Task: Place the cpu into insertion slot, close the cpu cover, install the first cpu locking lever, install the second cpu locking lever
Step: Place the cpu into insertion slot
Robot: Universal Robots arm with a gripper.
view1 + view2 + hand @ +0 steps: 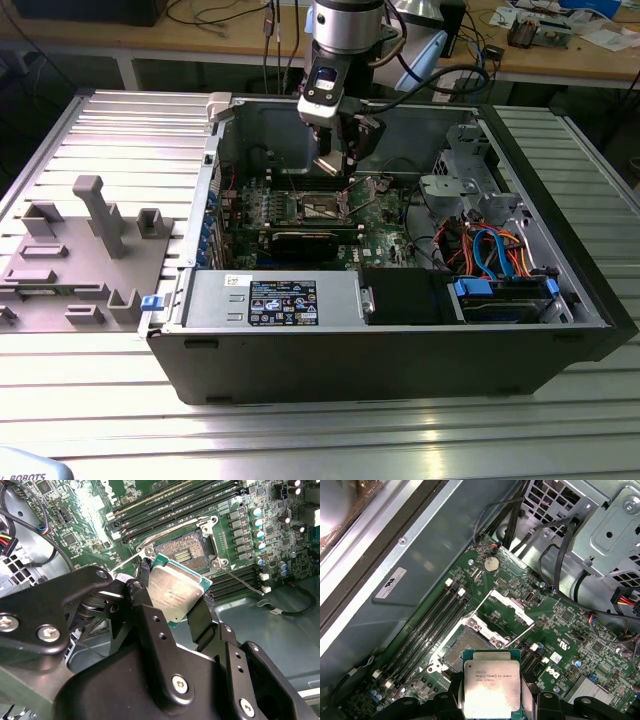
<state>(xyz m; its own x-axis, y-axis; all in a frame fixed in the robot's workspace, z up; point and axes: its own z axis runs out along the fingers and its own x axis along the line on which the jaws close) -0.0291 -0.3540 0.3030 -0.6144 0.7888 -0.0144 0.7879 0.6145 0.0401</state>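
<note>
The gripper (pixel 172 602), with black, bolted fingers (pixel 200 617), is closed on two opposite edges of the cpu (pixel 175 592). The cpu is a flat square chip whose matte silvery-grey metal lid, printed and stepped at the rim, sits on a thin green carrier. Being square, it has no long axis. It hangs above the board with its lid up, and in both wrist views its edges look skewed against the socket's.

Just beyond it, the insertion slot (pixel 461 650) lies open, a dark recess speckled with gold contacts inside a metal rim. Past that, the cpu cover (pixel 507 605), a thin silvery windowed frame, is swung back. Long black memory slots (pixel 427 625) flank the socket on the green motherboard (pixel 570 630), inside the grey computer case (pixel 400 350).
</note>
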